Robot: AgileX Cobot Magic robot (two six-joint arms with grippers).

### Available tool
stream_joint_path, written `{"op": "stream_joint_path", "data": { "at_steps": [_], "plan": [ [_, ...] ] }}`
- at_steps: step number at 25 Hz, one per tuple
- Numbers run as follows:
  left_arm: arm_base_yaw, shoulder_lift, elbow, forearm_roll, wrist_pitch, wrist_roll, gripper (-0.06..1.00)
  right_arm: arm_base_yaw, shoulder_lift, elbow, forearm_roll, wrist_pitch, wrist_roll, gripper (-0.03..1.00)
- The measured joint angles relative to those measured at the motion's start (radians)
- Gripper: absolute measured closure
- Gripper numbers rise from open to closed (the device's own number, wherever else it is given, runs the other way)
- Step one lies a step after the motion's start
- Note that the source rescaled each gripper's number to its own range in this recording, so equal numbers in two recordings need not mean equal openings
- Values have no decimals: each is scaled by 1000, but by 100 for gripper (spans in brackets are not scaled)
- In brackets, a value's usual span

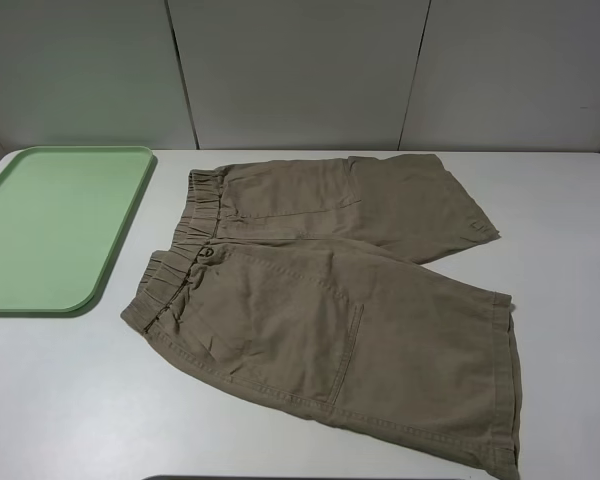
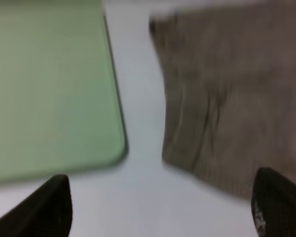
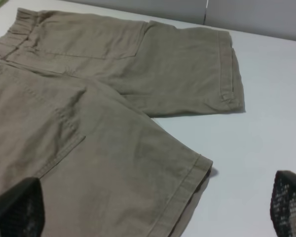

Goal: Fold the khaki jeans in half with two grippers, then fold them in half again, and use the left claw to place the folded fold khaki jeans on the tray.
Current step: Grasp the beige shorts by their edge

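Nearest, both grippers hang well above the table with nothing held. The left claw has its jaws spread wide, with the waistband's near corner just ahead of them and a strip of bare table beside it. The right gripper is also fully spread, over the hem of the near leg. Neither shows in the high view.

The jeans lie flat and unfolded mid-table, waistband toward 9 o'clock, leg hems toward 3 and 4. The near leg runs down to 5 o'clock, and the far leg angles off toward 2. They look like thin, limp cotton: light, not fragile and unlikely to slip, but they will sag and drag when lifted and hold no shape of their own.

The firmest holds are probably the doubled edges. For the left claw that is the gathered waistband at its near corner, for the right the stitched hem at the near leg's outer corner. Pinching both at table level, each catching every layer, should carry the near leg up over the far one. The patch pocket and the button add some bulk, so the fold line may ride uneven there.

Farther, at 10 o'clock, the tray sits empty, near the waistband but apart from it. A short sideways carry would reach it.
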Motion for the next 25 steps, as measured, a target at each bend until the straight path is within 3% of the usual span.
{"op": "stream_joint_path", "data": {
  "at_steps": [8,11,15,19,25],
  "plan": [
    [0,202,-26,-42,-224,34,13,0,311,-115,-1,-189,-128,-2],
    [0,354,-57,-77,-279,99,13,0,431,-148,-2,-214,-195,-2],
    [0,581,-132,-142,-285,291,13,41,541,-170,-13,-225,-219,-2],
    [0,791,-209,-223,-227,523,13,114,622,-176,-63,-240,-252,-2],
    [-66,1014,-246,-355,-177,893,13,280,740,-176,-162,-220,-326,-2]
  ]
}}
